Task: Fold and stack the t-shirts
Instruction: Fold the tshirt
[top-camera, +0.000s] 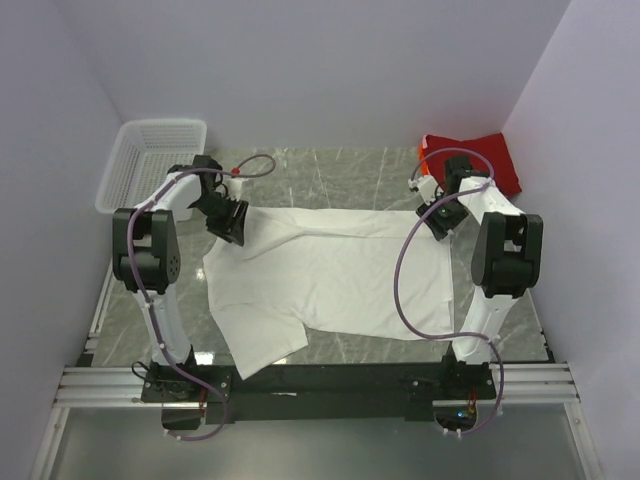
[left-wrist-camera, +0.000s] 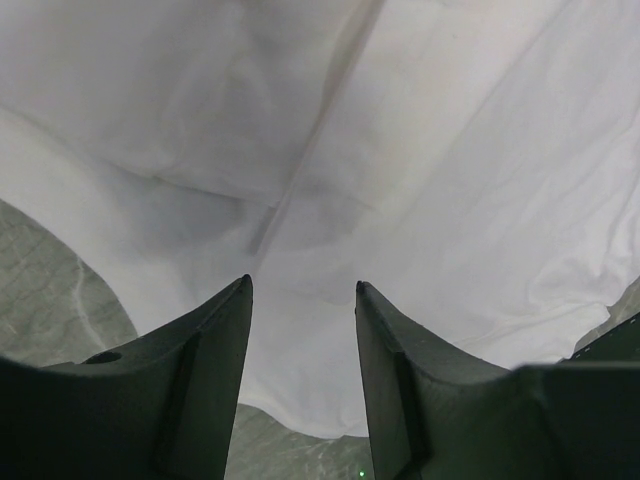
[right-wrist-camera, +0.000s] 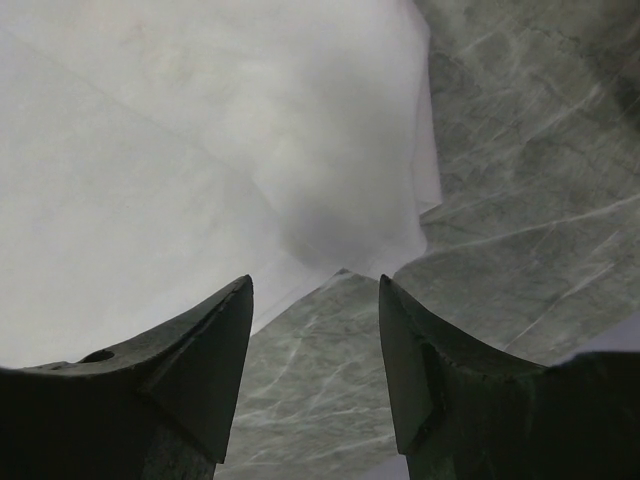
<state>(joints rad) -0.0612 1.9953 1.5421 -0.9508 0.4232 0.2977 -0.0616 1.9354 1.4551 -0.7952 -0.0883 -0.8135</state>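
The left gripper (left-wrist-camera: 303, 300) has its two dark fingers partly apart. It hangs low over the plain white soft cloth t-shirt (top-camera: 340, 270), near the shirt's far left corner. White cloth shows in the gap between the fingers, but they do not pinch it.

The right gripper (right-wrist-camera: 315, 300) also has its fingers partly apart and holds nothing. It hangs over the shirt's far right corner. One finger is above the cloth and the other is above bare table.

The white t-shirt lies spread out almost flat in the middle of the grey marble-look table (top-camera: 350, 170). It has soft wrinkles and a long crease. Its long side runs from left to right between the two arms. One short sleeve sticks out at the near left, toward the arm bases. The right end is a straight edge.

The bright red cloth t-shirt with an orange edge (top-camera: 480, 155) lies folded in the far right corner, apart from the white one.

A white plastic mesh basket (top-camera: 150, 160) stands at the far left.
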